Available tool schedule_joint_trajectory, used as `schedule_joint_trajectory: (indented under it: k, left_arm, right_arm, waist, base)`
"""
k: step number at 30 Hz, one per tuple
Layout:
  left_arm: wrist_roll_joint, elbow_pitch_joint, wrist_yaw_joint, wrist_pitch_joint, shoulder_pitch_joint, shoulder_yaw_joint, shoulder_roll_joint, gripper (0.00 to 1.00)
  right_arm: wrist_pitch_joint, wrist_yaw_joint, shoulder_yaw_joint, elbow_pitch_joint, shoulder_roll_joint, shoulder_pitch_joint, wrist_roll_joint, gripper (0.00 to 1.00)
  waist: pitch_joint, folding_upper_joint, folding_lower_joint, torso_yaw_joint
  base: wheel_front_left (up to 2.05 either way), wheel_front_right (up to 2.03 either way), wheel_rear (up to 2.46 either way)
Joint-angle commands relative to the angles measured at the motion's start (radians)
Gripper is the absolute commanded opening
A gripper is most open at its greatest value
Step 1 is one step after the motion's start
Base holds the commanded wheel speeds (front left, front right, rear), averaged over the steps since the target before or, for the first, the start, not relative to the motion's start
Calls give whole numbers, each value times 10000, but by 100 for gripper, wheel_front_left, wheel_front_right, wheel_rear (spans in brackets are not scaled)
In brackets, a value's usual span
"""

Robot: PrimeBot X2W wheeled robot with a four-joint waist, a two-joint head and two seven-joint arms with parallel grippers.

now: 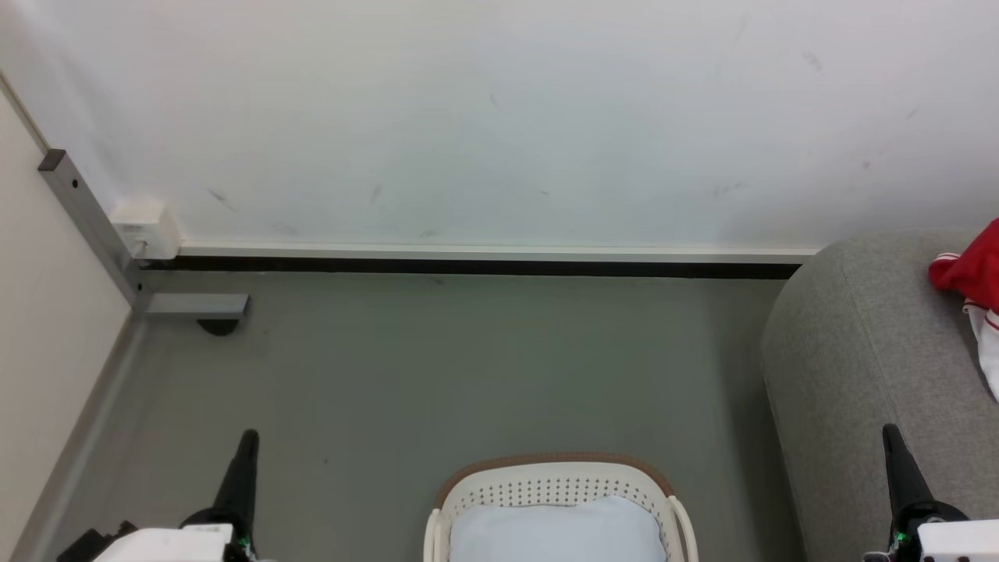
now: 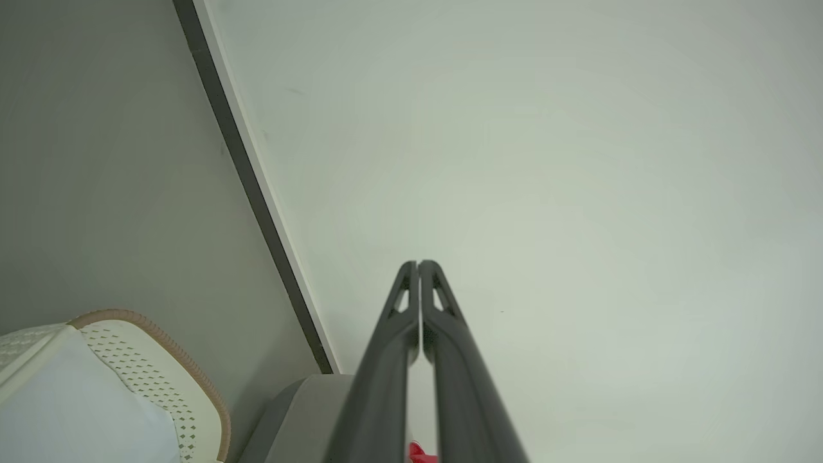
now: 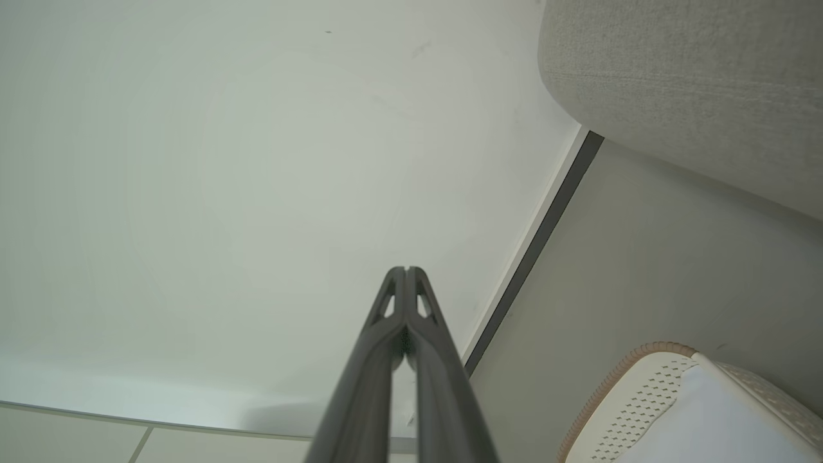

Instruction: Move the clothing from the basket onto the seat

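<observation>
White wall (image 1: 499,117) takes up the upper half of the head view, meeting a dull grey-green floor (image 1: 468,367) along a dark skirting strip (image 1: 468,267). At the right edge rises the seat (image 1: 858,351), light grey woven fabric with a rounded corner, far bulkier than anything else on the floor. The basket (image 1: 556,460) stands on the floor at the bottom middle, well apart from the wall and near the seat's side, its brown rim band and rows of small holes turned toward the camera. Inside it lies a plain pale pad (image 1: 558,531), and no red fabric can be seen in the part that shows. The clothing (image 1: 975,269) lies on top of the seat at the far right, a red heap with a white-striped cuff and white trim, partly cut off by the frame. The left tool (image 2: 418,263) and the right tool (image 3: 406,270) each point up toward the wall with fingers pressed together and nothing between them. Judging from this, the transfer looks complete, with the arms parked to either side of the basket. The next move seems to need no grasp, only a check that the garment rests fully on the cushion, since its far side is out of view.
</observation>
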Motion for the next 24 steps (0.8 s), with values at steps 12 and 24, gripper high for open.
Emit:
schedule_joint_trajectory:
  k: [12, 24]
  left_arm:
    - [-992, -122, -111, 290, -165, 163, -3, 0]
    - [-1754, -178, -159, 495, -194, 244, -35, 0]
  right_arm:
    - [279, -19, -93, -170, -112, -152, 1097, 0]
    - [478, -21, -139, -249, -115, -203, 1880, 0]
  waist:
    - [34, 0, 0, 58]
    - [66, 0, 0, 111]
  base:
    - [0, 0, 0]
    - [0, 0, 0]
